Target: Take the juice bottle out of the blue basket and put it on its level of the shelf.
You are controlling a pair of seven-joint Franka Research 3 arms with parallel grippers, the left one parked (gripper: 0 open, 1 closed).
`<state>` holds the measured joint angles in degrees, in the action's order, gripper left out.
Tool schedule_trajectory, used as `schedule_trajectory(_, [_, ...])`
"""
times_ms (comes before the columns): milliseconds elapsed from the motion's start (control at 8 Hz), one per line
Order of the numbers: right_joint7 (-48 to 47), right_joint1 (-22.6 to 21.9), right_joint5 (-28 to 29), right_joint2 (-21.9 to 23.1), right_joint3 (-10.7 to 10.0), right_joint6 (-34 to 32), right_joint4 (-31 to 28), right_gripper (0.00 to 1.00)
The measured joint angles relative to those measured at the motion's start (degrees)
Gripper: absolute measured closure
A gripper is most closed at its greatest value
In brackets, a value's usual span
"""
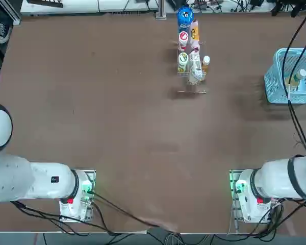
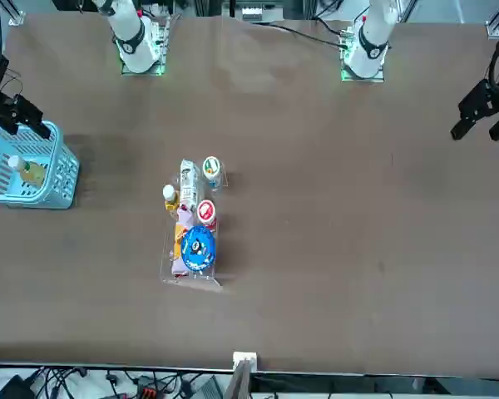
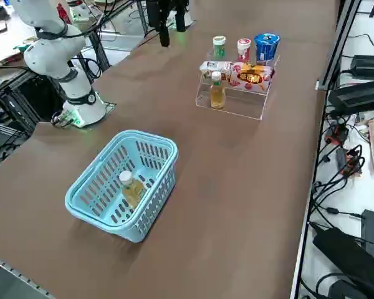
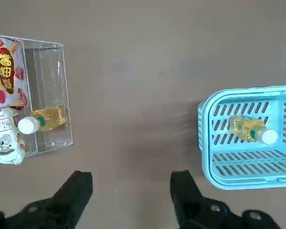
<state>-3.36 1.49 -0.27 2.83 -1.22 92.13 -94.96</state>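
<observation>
Hanging over the table near the blue basket (image 3: 163,213), the right gripper (image 4: 131,186) had its two black fingers (image 4: 75,193) spread wide, with nothing between them. The juice bottle (image 3: 133,192) was inside the basket, white cap up, its amber liquid showing among the light-blue lattice walls. The shelf (image 3: 252,112), a clear tiered rack, stood well apart from the basket. A matching amber bottle (image 3: 217,93) with a white cap stood upright on its lowest level. On the next level up lay a colourful snack packet (image 3: 252,75) and a white packet (image 4: 5,136) with a bear printed on it, side by side. Along the top level stood a white-capped green container (image 3: 219,47), a red-and-white one (image 3: 244,49) and a blue container (image 3: 266,47), with the red-and-white one between the other two.
</observation>
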Motion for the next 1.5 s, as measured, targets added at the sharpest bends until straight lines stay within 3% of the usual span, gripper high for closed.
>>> schedule_trajectory(1000, [0.1,0.6,-1.0,-2.3,-0.1,-0.2,0.8,0.00])
schedule_trajectory(1250, [3.6,4.2,-2.4,-2.9,-0.4,-0.1,0.2,0.00])
schedule_trajectory(1500, [9.4,10.9,-2.5,-4.4,-0.7,3.6,-1.6,0.00])
